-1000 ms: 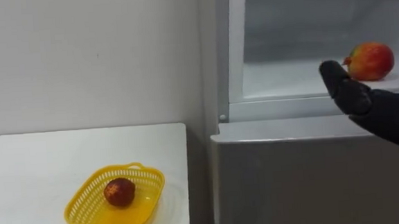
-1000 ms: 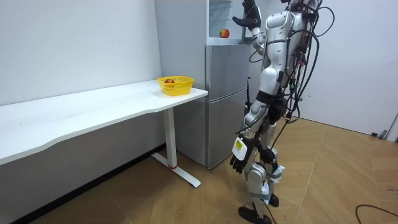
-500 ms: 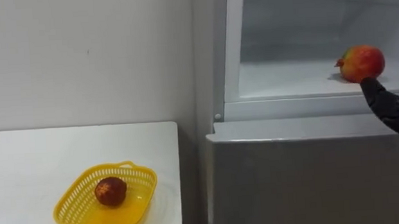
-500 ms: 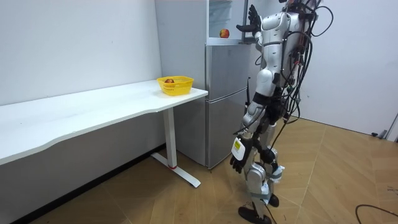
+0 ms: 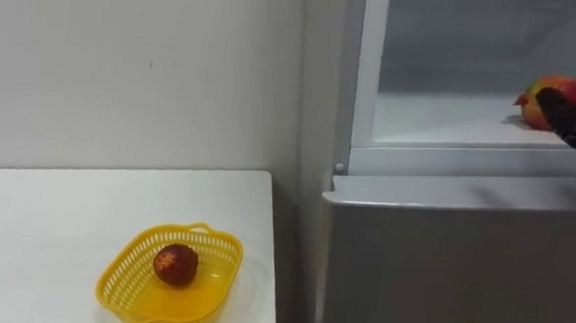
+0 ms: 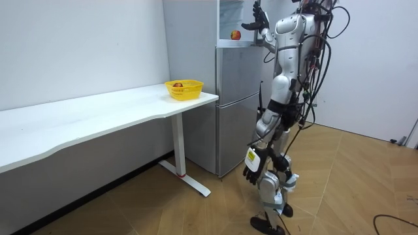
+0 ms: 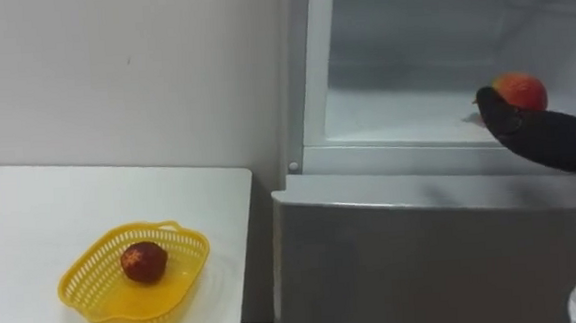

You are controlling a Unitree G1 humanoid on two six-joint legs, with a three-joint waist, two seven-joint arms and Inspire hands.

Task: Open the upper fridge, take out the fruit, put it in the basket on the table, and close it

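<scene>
A red-yellow apple (image 7: 519,88) lies on the white shelf (image 5: 446,122) of the open upper fridge compartment, far to the right. My right hand (image 7: 537,134) is raised to it, fingers straight, and its fingertips overlap the apple's front from the lower right. I cannot tell whether they touch it. In the room view this hand (image 6: 257,19) is up at the compartment beside the apple (image 6: 236,34), fingers spread. My left hand (image 6: 251,172) hangs relaxed at my side. I stand upright right in front of the fridge.
A yellow basket (image 5: 125,277) holding a dark red fruit (image 5: 175,265) sits on the white table (image 5: 51,216) near its right edge, left of the fridge. The grey lower fridge door (image 5: 454,261) is shut below the shelf.
My right hand has come from left of the apple, drawn back low, and now reaches up in front of it. The eye view has shifted a little; apple and basket stay put.
</scene>
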